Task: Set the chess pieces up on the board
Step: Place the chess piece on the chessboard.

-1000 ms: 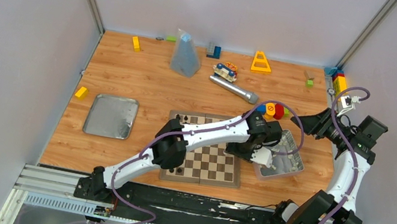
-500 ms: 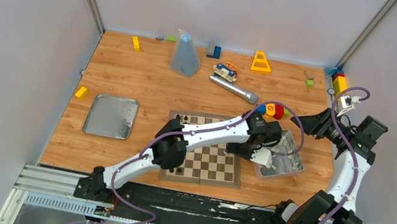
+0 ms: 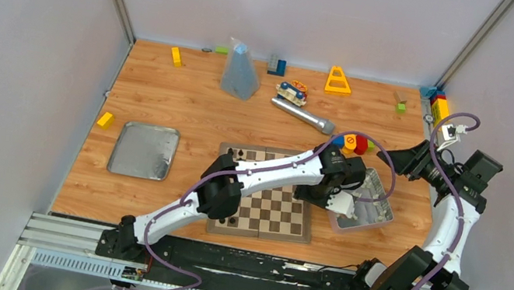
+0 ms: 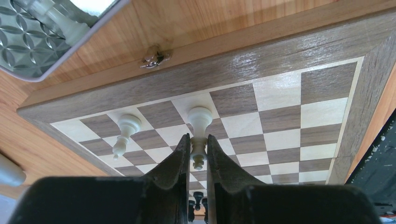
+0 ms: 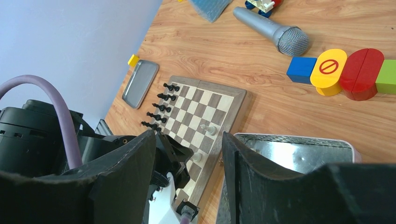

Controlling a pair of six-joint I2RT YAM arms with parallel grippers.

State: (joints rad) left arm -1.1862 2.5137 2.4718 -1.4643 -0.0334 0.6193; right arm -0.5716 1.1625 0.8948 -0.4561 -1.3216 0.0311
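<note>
Barely anything has shifted overhead since a second ago: left arm is in the same reach across the board [image 3: 274, 215], right arm in the same raised pose by the right wall.

Left claw [image 4: 198, 137]: jaws narrow, closed on a white chess piece [image 4: 200, 116]. Fingers [image 4: 175, 163] flank its stem on both sides with no visible gap. The piece's base looks set on a cream square in the row next to the border, on the side with the brass latch [image 4: 152, 56], which is the side facing the metal tin [image 3: 364, 202]. From overhead the claw is hidden under its own wrist at the right edge of the board.

Second white piece [image 4: 125, 133] stands on the same end of the board, a couple of squares over, clear of the claw.

Black pieces [image 5: 159, 106] are lined up along the opposite edge of the board; overhead most of that row is hidden by the left arm.

The tin sits on the bench [image 3: 188, 114] just right of the board, close to its edge. More cream pieces [image 4: 60, 23] lie inside it. Its flat lid [image 3: 144, 150] is on the bench left of the board, well apart.

Right claw [image 5: 188, 137]: jaws wide, nothing between them. It hangs high above the right side of the bench, pointed back toward the board and tin, touching nothing.

Silver microphone [image 3: 302, 113] lies on the bench behind the board.
</note>
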